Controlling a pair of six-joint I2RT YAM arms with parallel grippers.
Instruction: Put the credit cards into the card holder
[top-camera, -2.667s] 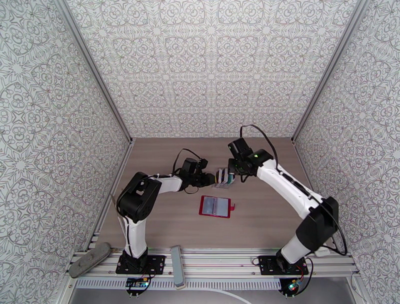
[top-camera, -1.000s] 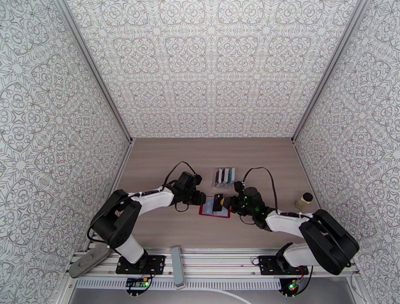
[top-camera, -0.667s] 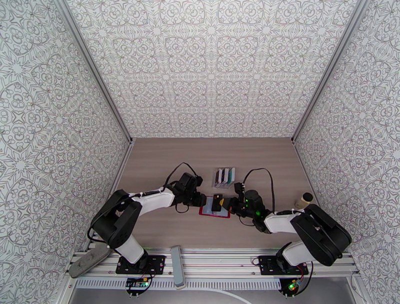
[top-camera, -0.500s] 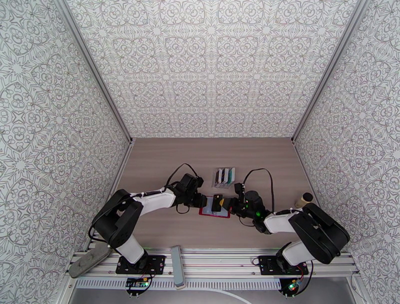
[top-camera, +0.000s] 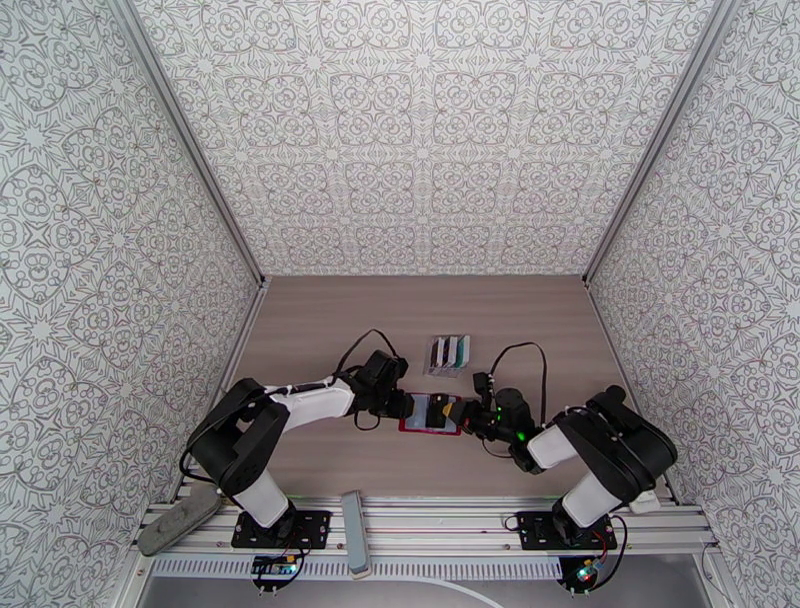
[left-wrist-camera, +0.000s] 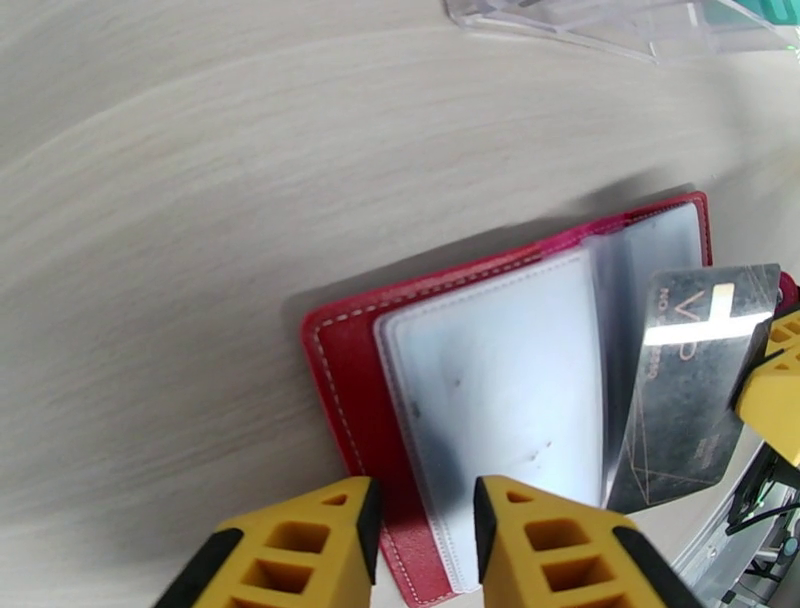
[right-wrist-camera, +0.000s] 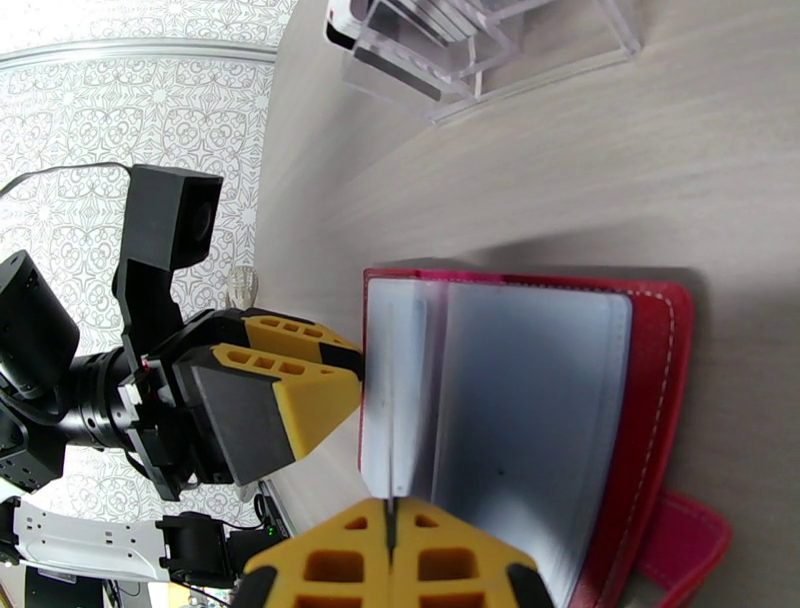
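R tool (right-wrist-camera: 390, 530), shut on black card (left-wrist-camera: 690, 390), has brought it from far stand (top-camera: 447, 355) to card holder (left-wrist-camera: 480, 380). L tool (left-wrist-camera: 425, 505) part-open over its left edge. Insertion next, prob.

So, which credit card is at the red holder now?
The dark grey card, pinched by the right gripper at the open card holder; the other cards stand in the clear rack behind it.

The red card holder (right-wrist-camera: 655, 380) lies open on the wooden worktop (right-wrist-camera: 620, 190), clear pockets up and snap tab (right-wrist-camera: 690, 545) at lower right. The right tool (right-wrist-camera: 390, 525) pinches a credit card (right-wrist-camera: 390, 470), seen edge-on, at the pockets' fold. The left tool (right-wrist-camera: 345, 375), its fingers slightly apart, meets the holder's left edge. A clear card stand (right-wrist-camera: 500, 60) sits beyond.
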